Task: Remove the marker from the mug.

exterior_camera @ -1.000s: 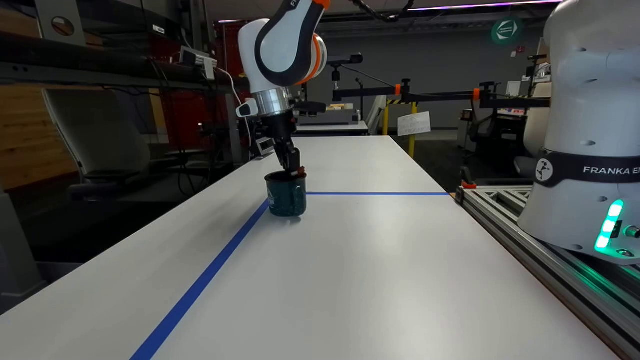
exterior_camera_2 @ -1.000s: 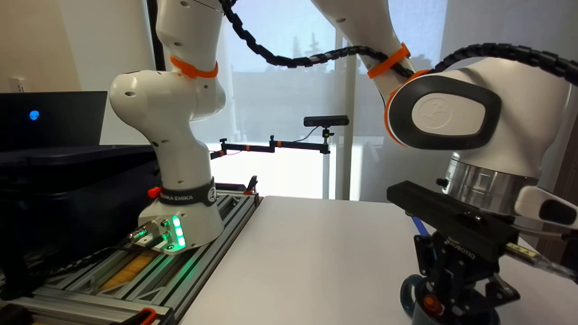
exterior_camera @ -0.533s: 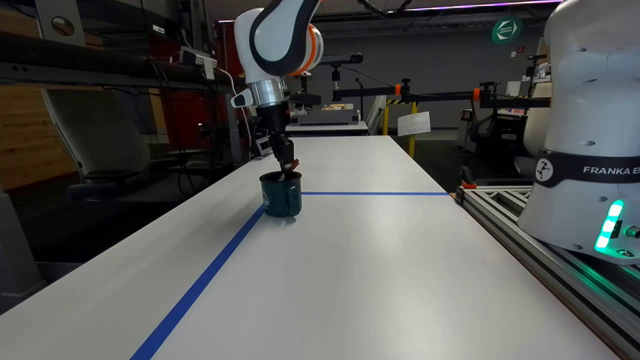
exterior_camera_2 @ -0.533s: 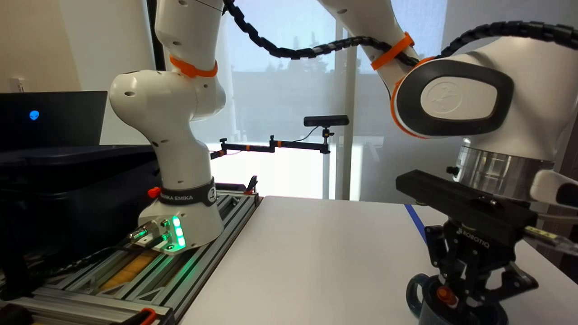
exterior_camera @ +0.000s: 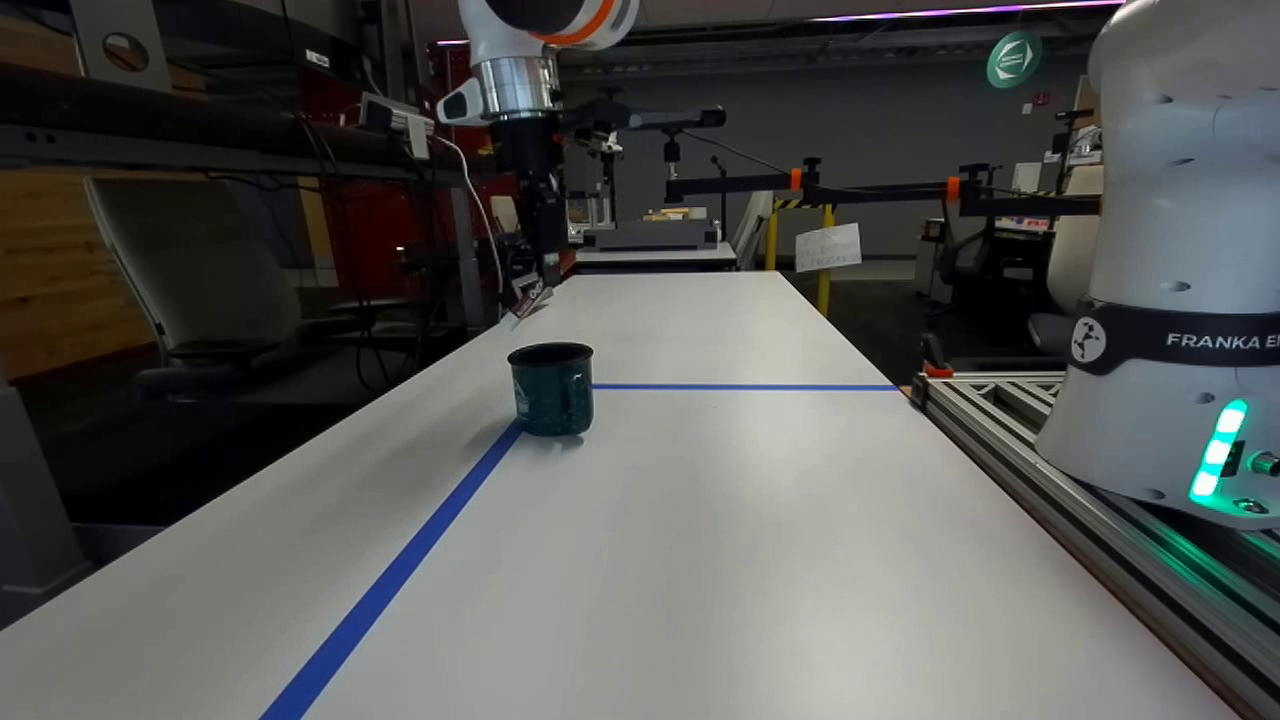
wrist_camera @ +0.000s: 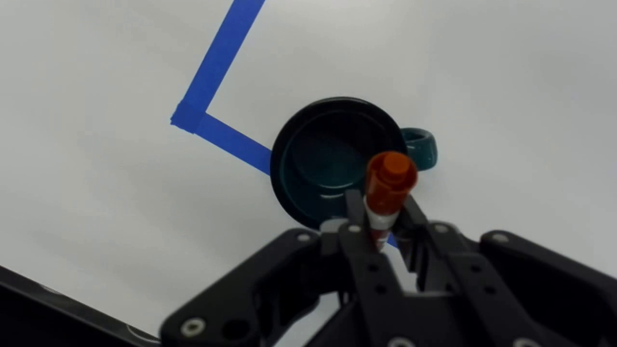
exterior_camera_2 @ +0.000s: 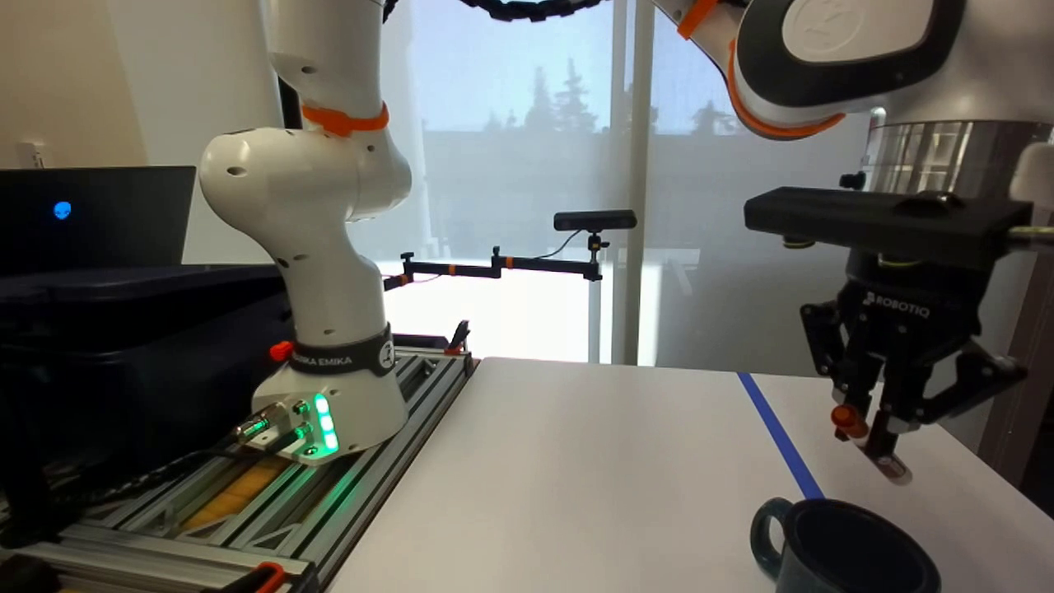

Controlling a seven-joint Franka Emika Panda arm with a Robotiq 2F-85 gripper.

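Note:
The reddish-brown marker (wrist_camera: 385, 193) is pinched between my gripper's fingertips and tilted. Its orange end also shows in an exterior view (exterior_camera_2: 848, 421), with the paler lower end slanting down. My gripper (wrist_camera: 384, 209) is shut on it, pointing down; it also shows in an exterior view (exterior_camera: 548, 280). The dark teal mug (exterior_camera: 552, 392) stands upright on the table, below the gripper and apart from it. In the wrist view the mug (wrist_camera: 294, 188) looks empty inside, though the marker covers part of its rim near the handle.
Blue tape lines (wrist_camera: 217, 62) run over the white table (exterior_camera: 760, 520) and meet in a corner beside the mug. The robot's base (exterior_camera_2: 346, 403) stands on a metal rail along one table edge. A camera on a jointed arm (exterior_camera_2: 594, 221) stands beyond the table.
My gripper has risen out of the mug with the marker between its fingers. The mug has slid slightly, leftward in one exterior picture and rightward in another.

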